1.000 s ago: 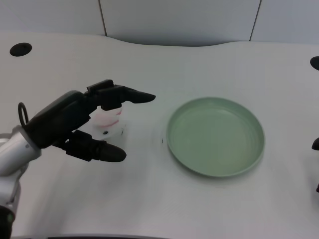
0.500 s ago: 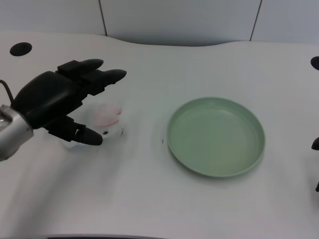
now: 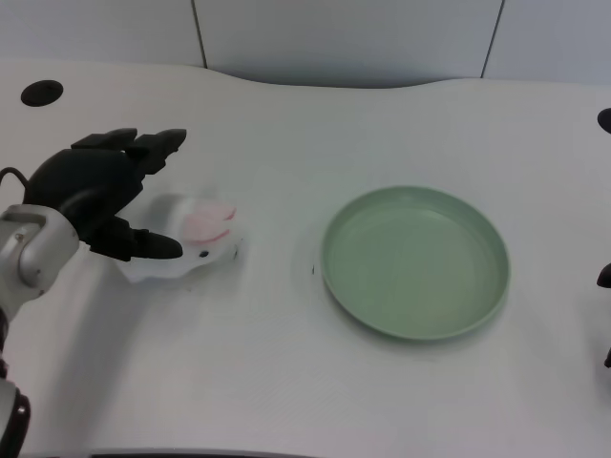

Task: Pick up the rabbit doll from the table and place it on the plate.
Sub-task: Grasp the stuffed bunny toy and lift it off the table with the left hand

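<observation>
Where the white counter [image 3: 286, 382] fills the frame, a green plate [image 3: 414, 261] sits right of centre. At left, the left hand [image 3: 95, 191] is spread wide, holding nothing. The rabbit doll [image 3: 196, 240] lies just beside it, off the plate.

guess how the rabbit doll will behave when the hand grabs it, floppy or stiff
The rabbit doll lies flat and spread on the table, so it is probably soft and floppy. It looks light and unlikely to roll. The left hand is beside it, fingers apart.

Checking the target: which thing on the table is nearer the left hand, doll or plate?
The doll, white and pink, lying right beside the left hand; the green plate sits farther right.
</observation>
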Action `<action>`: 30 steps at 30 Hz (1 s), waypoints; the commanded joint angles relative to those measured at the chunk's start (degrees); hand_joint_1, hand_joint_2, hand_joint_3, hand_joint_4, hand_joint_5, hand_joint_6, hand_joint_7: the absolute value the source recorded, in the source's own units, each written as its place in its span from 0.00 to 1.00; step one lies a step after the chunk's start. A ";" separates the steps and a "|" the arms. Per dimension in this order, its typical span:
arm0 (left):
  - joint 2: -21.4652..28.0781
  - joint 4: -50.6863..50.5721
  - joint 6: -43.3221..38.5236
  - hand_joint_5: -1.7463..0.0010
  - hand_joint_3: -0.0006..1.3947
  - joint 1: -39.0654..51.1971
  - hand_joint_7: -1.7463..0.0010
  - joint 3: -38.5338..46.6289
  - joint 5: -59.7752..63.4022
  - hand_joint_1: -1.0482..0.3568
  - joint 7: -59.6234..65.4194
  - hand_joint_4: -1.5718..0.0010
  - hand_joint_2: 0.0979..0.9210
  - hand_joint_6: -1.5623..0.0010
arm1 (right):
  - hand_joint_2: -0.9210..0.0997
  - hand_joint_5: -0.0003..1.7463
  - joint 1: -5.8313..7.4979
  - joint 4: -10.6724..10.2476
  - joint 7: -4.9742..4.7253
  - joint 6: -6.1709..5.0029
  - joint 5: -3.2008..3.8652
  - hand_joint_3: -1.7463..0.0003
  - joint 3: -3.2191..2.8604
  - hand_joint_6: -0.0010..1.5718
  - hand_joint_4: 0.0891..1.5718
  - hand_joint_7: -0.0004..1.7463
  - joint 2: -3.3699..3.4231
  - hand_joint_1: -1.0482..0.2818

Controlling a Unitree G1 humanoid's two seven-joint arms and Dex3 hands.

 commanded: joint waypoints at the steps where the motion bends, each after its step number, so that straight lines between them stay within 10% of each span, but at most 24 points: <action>1: -1.48 1.40 3.45 1.00 0.27 -1.35 1.00 -0.26 -1.78 0.00 -2.32 1.00 1.00 1.00 | 0.00 1.00 0.45 -0.34 -0.62 -0.02 0.29 0.94 -0.10 0.62 0.92 1.00 -0.56 0.51; 19: -7.28 3.32 15.50 1.00 0.29 -4.05 1.00 -8.29 1.39 0.00 -4.48 1.00 1.00 1.00 | 0.00 1.00 0.98 -0.83 -1.08 -3.45 -0.88 0.90 0.98 0.83 1.00 1.00 -0.36 0.49; 30: -7.37 3.81 18.84 0.92 0.24 -4.11 0.96 -11.87 3.07 0.00 -3.17 0.83 1.00 0.88 | 0.00 1.00 0.92 -0.73 -0.01 -2.20 0.11 0.90 0.45 0.81 1.00 1.00 -0.04 0.51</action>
